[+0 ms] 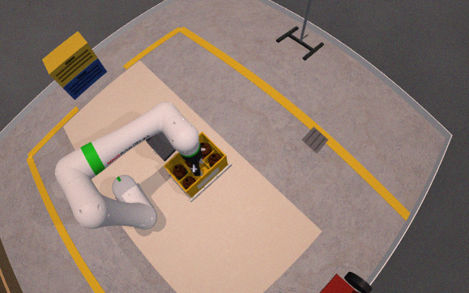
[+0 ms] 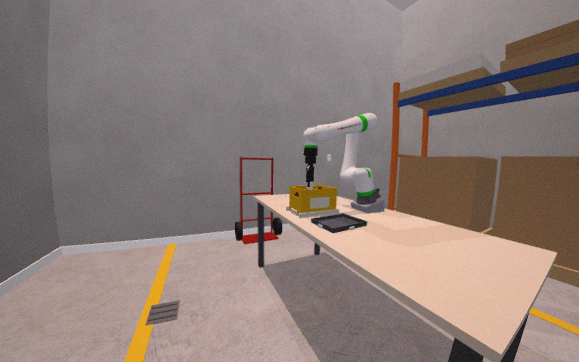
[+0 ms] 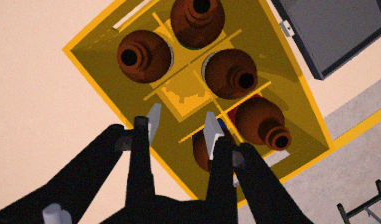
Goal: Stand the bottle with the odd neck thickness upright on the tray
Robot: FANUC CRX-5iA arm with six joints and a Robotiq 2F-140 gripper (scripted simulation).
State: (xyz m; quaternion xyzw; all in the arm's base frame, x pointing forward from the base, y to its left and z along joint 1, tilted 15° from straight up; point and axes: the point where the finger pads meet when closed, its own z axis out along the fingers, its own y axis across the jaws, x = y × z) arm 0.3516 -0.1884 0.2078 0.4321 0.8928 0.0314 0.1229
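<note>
A yellow crate (image 3: 196,95) with dividers holds five brown bottles. In the wrist view I see bottles at the far left (image 3: 143,56), the far end (image 3: 197,20), the middle (image 3: 231,72) and the right (image 3: 263,120). A fifth bottle (image 3: 203,150) is partly hidden behind my right finger. One cell in the middle of the crate is empty. My gripper (image 3: 182,117) hangs over the crate (image 2: 313,198), fingers partly apart with nothing between them. The dark tray (image 3: 336,30) lies empty beside the crate. I cannot tell any neck difference from here.
The crate (image 1: 200,165) and the tray (image 2: 339,222) stand on the table, close to the robot base (image 2: 366,200). A red hand truck (image 2: 257,200) stands on the floor beyond the table. Shelving and boxes are at the right.
</note>
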